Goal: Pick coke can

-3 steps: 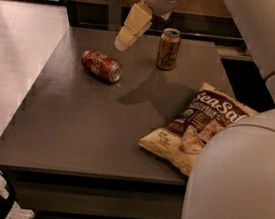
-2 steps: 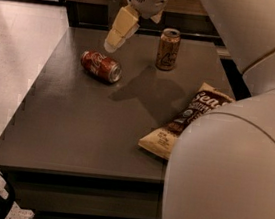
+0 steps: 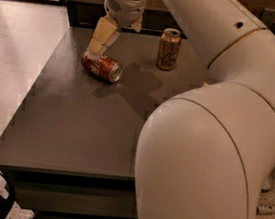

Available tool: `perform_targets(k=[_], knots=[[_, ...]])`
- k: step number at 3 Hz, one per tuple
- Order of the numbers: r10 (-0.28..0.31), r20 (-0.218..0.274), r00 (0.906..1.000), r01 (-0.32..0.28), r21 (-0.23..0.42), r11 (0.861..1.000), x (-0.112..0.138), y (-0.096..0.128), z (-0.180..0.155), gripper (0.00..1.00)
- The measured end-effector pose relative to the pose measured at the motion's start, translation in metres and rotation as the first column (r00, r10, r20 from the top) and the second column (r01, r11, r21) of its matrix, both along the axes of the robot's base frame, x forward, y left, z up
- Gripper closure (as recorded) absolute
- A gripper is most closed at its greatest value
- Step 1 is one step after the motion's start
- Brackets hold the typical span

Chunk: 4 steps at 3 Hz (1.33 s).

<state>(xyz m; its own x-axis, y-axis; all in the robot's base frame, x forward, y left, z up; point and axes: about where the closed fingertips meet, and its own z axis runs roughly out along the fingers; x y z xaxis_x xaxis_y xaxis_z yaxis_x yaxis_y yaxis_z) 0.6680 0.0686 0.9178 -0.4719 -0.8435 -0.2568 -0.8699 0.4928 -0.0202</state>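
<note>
The coke can point(image 3: 101, 67), red with silver ends, lies on its side at the back left of the dark table point(image 3: 75, 123). My gripper point(image 3: 112, 38) hangs just above the can's left end, pointing down. It is open and empty. One pale finger point(image 3: 103, 35) reaches almost to the can; it looks very close to or touching the can's top left. The other finger shows only as a small pale piece behind the wrist.
A brown-gold can point(image 3: 169, 49) stands upright at the back of the table, to the right of the coke can. My large white arm point(image 3: 207, 156) fills the right half of the view and hides that side of the table. Pale floor point(image 3: 7, 64) lies to the left.
My gripper has moved left and down, from above the table's back to right over the coke can's left end. The arm now hides the snack bag that showed at the right.
</note>
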Motion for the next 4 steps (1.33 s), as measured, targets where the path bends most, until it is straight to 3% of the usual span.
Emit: perform_targets(k=[2, 4], knots=[[0.053, -0.056, 0.9970, -0.054, -0.021, 0.998, 0.002, 0.035, -0.030, 0.00], [-0.018, -0.096, 0.9952, 0.009, -0.093, 0.996, 0.008, 0.035, -0.053, 0.00]])
